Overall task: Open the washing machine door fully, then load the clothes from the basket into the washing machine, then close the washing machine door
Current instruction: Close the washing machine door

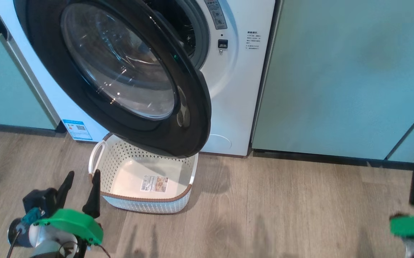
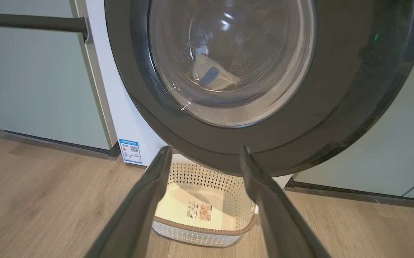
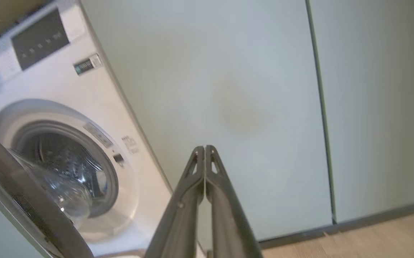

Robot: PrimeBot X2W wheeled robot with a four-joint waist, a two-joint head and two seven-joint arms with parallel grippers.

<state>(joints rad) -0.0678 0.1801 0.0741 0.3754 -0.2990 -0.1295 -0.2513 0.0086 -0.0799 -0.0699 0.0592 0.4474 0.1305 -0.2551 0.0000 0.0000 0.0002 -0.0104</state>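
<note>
As the door (image 1: 117,68) overhangs the basket (image 1: 146,206), green cabinets (image 1: 336,71) alongside, left jaws apart, empty, right jaws together

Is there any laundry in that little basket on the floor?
No, the basket shows a bare cream floor with nothing but a label stuck on it.

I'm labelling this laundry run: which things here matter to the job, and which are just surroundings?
Job: washing machine door, partly open; washing machine; clothes, inside the drum; basket, empty; left end effector, open; right end effector, shut.
Surroundings: green cabinets; wooden floor.
</note>
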